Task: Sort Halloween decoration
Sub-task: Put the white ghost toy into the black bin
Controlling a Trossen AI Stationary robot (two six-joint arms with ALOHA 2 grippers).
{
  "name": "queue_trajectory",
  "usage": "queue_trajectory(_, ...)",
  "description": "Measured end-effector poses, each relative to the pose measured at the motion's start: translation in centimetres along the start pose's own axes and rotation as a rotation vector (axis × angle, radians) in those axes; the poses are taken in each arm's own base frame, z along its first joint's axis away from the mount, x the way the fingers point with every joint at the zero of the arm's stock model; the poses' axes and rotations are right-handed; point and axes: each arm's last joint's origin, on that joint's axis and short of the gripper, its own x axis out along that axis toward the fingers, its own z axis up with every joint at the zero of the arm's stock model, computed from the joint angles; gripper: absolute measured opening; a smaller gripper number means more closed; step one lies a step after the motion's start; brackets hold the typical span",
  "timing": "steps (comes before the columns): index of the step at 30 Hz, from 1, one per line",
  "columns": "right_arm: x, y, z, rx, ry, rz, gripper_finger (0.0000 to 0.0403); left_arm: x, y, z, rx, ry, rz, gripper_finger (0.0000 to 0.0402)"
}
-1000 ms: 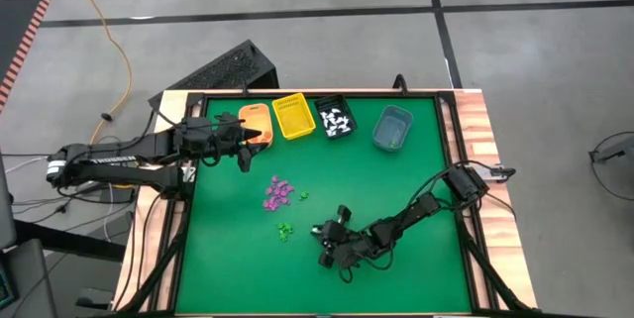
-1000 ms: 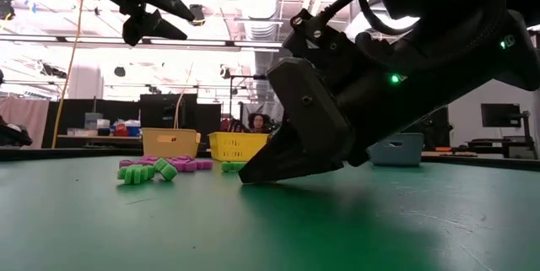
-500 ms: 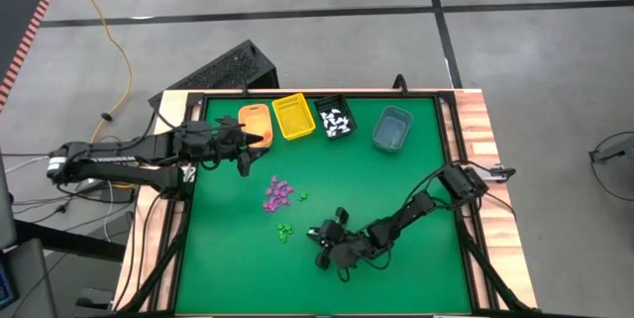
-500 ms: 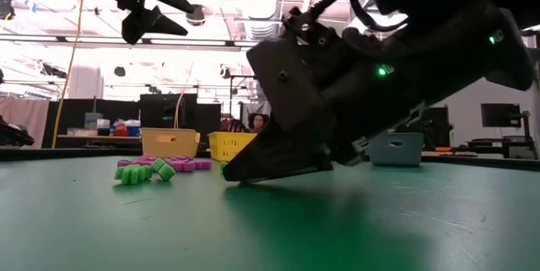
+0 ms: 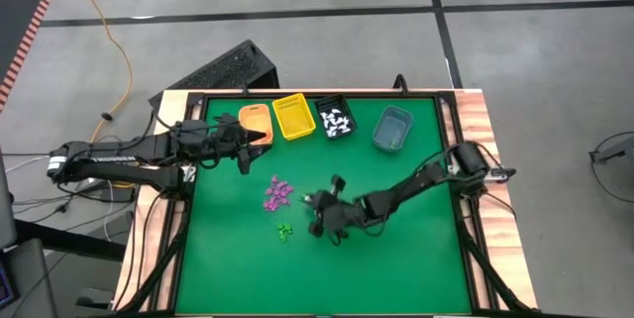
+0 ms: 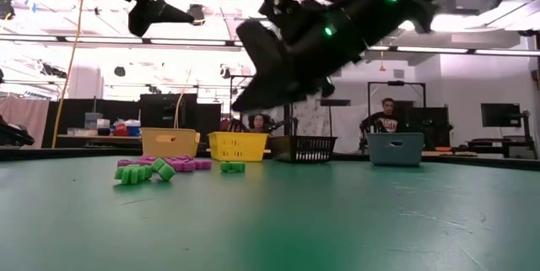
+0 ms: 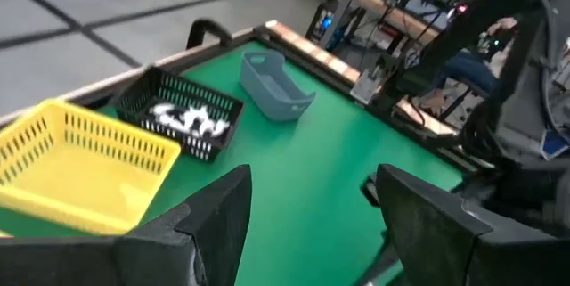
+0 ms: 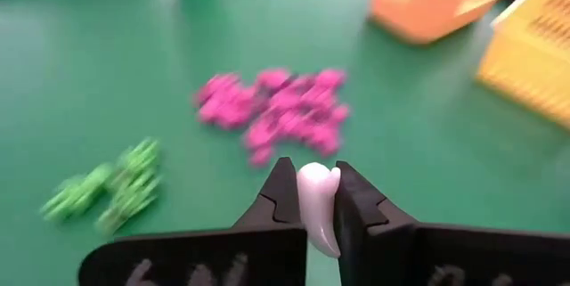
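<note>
Four bins line the far edge of your table in the high view: an orange bin (image 5: pixel 255 120), a yellow bin (image 5: pixel 293 116), a black basket (image 5: pixel 335 118) with white trinkets (image 5: pixel 338 120) already in it, and a grey-blue bin (image 5: pixel 392 128) that looks empty. You still have a purple pile (image 5: pixel 278 192) and a few green pieces (image 5: pixel 284 230) loose on the green mat (image 5: pixel 396 259), so by my reading the white sort is nearly done and the purple and green are barely begun. Your right gripper (image 5: pixel 319 213) hangs mid-table, just right of those piles; your left gripper (image 5: pixel 243 145) waits near the orange bin. In the low view, the right gripper (image 6: pixel 257 77) is lifted well clear of the mat, with the green and purple pieces (image 6: pixel 156 168) lying to the left in front of the bins. From the left wrist view you see its fingers (image 7: pixel 214 219) spread wide with nothing between them, facing the yellow bin (image 7: pixel 76 166), black basket (image 7: pixel 183 121) and grey-blue bin (image 7: pixel 276 85). From the right wrist view the claw is pinched narrow on one white trinket (image 8: pixel 317 204), above the purple pile (image 8: pixel 276 112) and green pieces (image 8: pixel 111 183). You likely need to carry it to the black basket next.
</note>
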Motion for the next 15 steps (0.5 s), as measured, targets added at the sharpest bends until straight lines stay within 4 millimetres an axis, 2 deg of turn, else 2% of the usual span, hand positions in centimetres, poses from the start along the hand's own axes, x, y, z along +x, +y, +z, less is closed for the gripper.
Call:
queue_trajectory(10, 2.2, -9.7, 6.3, -0.033, -0.033, -0.151, 0.0028, 0.0, 0.2, 0.4, 0.069, -0.045, 0.030, 0.0232)
queue_trajectory(15, 3.3, -14.8, 7.9, 0.022, -0.041, -0.222, 0.0028, 0.1, 0.5, 0.6, 0.104, -0.024, -0.016, 0.0232)
